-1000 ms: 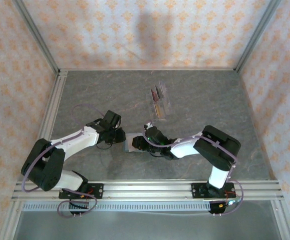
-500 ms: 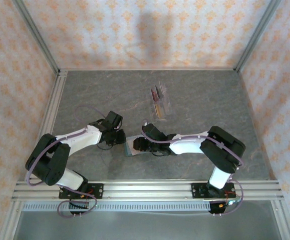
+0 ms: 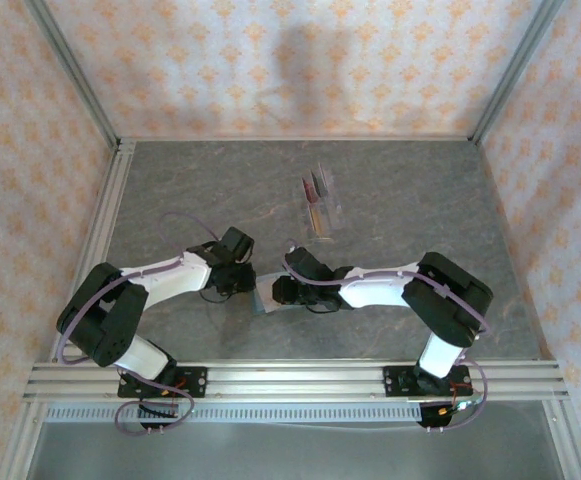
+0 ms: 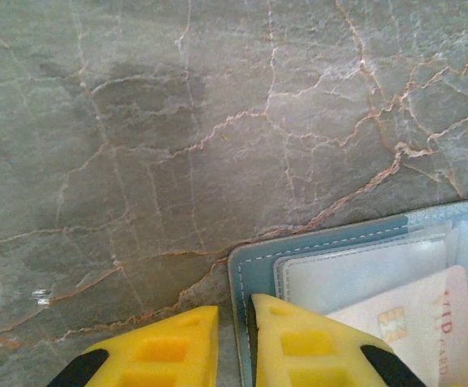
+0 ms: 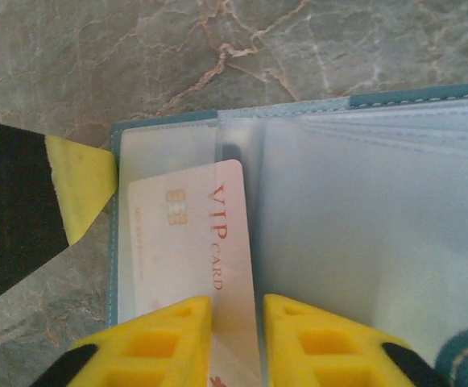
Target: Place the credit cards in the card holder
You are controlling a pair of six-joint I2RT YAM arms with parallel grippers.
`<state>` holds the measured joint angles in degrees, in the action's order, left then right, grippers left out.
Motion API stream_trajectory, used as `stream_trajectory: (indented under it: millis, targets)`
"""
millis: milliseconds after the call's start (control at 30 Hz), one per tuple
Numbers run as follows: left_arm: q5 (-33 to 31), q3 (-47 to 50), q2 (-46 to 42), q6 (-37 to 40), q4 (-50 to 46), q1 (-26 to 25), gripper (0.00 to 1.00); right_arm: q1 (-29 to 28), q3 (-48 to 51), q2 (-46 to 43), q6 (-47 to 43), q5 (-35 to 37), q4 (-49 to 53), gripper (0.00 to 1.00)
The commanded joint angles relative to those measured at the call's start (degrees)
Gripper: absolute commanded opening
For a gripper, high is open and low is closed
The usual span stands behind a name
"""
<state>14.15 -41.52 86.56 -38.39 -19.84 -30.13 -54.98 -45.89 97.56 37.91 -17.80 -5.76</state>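
Right wrist view: right gripper (image 5: pixel 235 321) is closing on a VIP card (image 5: pixel 189 242) to feed it into the card holder (image 5: pixel 395 98), whose edge the left gripper (image 4: pixel 235 322) straddles, likely for steadiness.

Left arm (image 3: pixel 160 280) swung right: elbow and upper link shifted rightward, wrist followed. Left claw (image 3: pixel 235 282) crept slightly right, closer to card holder (image 3: pixel 263 301). Right arm (image 3: pixel 380 288) stretched leftward: forearm lay flatter and longer over counter (image 3: pixel 400 190), elbow settled slightly right and nearer, wrist edged left. Right claw (image 3: pixel 277 291) dropped slightly nearer over card holder. Gap between the two claws stayed about the same. Visible part of card holder showed slightly nearer arm bases, with more teal exposed than a second before.
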Motion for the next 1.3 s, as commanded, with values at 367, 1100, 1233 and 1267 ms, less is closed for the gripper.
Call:
stream_trajectory:
  millis: [367, 1100, 1233, 1267]
  targets:
    - [0.02, 3.09, 0.23, -1.86, 1.45, -2.65, 0.18, -0.94, -1.13, 2.02, 5.83, 4.66, -0.4, 0.03]
    - [0.17, 3.05, 1.06, -1.44, 2.08, -2.87, 0.18, -4.17, -4.71, -3.0, 1.08, 8.77, 9.44, 0.38]
    - [0.13, 3.03, 0.97, -1.42, 1.99, -2.87, 0.18, -4.08, -7.12, -4.49, -2.3, 9.22, 15.37, 0.43]
    - [0.04, 3.18, 0.9, -1.42, 1.99, -2.87, 0.18, -4.08, -7.66, -4.7, -3.13, 9.33, 16.38, 0.43]
